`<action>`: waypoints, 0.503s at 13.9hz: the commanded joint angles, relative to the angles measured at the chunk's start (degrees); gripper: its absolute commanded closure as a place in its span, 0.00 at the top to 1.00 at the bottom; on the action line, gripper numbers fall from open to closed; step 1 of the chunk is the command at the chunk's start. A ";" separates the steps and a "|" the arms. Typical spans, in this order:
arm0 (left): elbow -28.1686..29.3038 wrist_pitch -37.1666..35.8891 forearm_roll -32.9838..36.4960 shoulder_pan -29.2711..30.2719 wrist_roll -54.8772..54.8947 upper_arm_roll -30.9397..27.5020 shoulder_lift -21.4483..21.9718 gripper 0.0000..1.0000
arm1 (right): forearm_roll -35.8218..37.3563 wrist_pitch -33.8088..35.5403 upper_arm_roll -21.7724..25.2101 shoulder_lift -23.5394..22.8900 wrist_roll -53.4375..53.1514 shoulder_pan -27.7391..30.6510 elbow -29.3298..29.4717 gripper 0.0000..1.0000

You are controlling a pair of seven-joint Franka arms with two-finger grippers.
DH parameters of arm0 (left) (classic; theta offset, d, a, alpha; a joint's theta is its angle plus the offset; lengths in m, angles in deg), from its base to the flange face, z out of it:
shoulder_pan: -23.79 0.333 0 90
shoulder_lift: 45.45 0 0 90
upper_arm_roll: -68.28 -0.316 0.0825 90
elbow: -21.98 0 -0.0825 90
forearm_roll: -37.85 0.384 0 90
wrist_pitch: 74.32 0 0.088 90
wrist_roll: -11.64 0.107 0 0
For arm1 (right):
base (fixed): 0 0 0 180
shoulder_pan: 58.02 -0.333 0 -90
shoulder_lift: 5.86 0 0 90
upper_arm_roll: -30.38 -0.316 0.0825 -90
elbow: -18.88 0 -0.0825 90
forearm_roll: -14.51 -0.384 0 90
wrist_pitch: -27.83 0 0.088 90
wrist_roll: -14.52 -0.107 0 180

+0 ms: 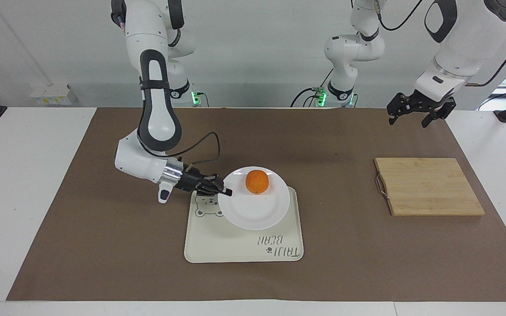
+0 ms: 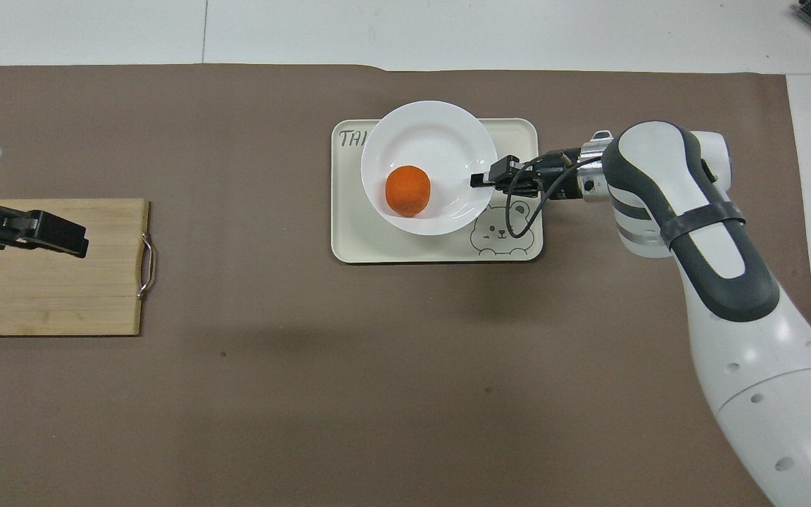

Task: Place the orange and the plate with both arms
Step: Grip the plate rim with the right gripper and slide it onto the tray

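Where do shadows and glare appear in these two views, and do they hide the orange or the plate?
Facing view: light is even; the plate shows a soft sheen, and the orange stays plain to see. Overhead view: broad faint shadows lie on the brown mat nearer the robots; the plate's rim glints beside the right gripper, which is shut on it. The left gripper hangs open over the cutting board.

My right arm reaches down from its base at twelve o'clock, elbow bent, forearm low over the worktop, wrist level. Its tool points toward three o'clock in the facing view, fingers pinched tight on the plate rim. My left arm waits raised at its own end, wrist angled down, its tool hanging in the air with the fingers spread wide.
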 commanded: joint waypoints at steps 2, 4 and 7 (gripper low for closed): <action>-0.83 -0.88 1.17 0.30 0.20 0.21 -0.16 1.00 | 2.58 1.95 -0.49 -1.56 2.46 0.85 1.72 0.00; -0.74 -0.88 1.17 0.30 0.20 0.21 -0.16 1.00 | 2.67 1.86 -0.41 -1.38 3.28 0.33 0.22 0.00; -0.83 -0.88 1.17 0.38 0.20 0.21 -0.16 1.00 | 2.93 2.03 -0.32 -0.68 3.81 0.15 -2.06 0.00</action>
